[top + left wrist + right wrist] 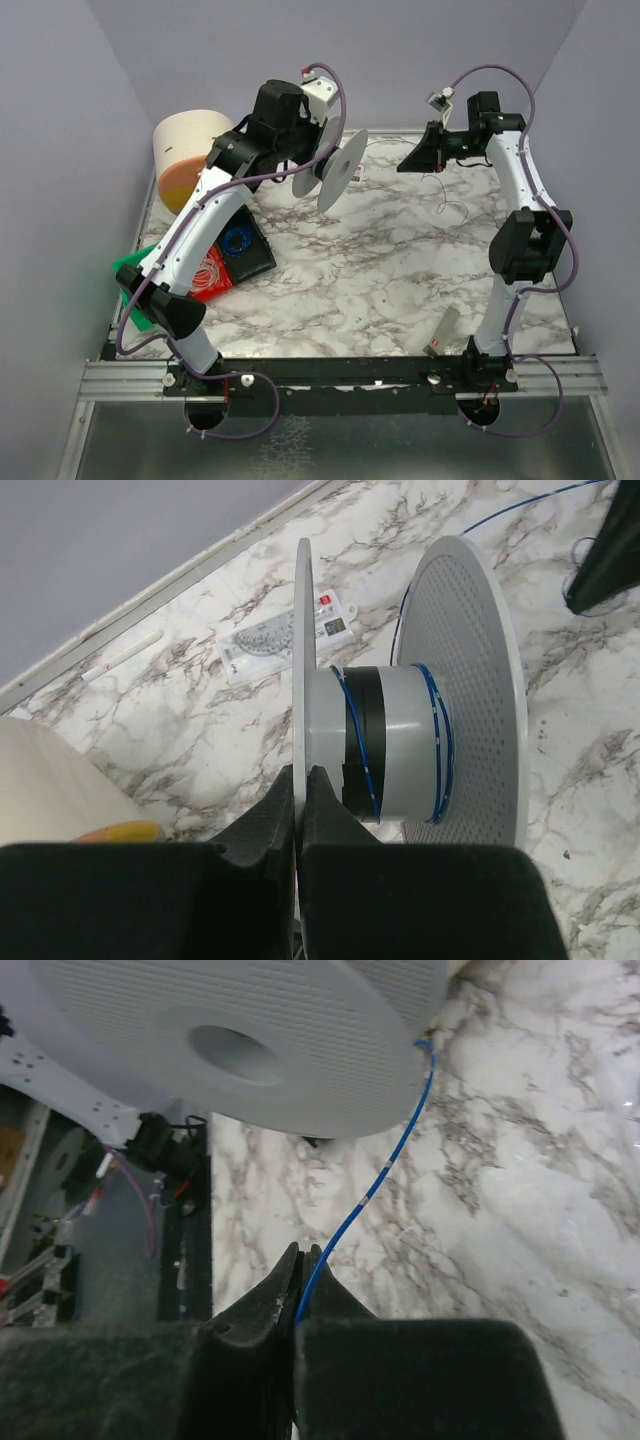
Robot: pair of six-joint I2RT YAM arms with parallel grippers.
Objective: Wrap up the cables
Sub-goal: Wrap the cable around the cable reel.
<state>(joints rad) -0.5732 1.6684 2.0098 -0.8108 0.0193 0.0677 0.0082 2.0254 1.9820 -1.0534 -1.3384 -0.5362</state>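
Cable blue in wrist views, right tool pinching it, left tool clamping spool

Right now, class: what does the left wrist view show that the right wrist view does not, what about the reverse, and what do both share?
Only the left wrist view: the left tool shut on the spool's thin flange, turns of blue cable round the hub, a flat white packet. Only the right wrist view: the right tool shut on the cable, which runs up to the spool's rim; a flange's centre hole. Both: spool, cable, marble table.
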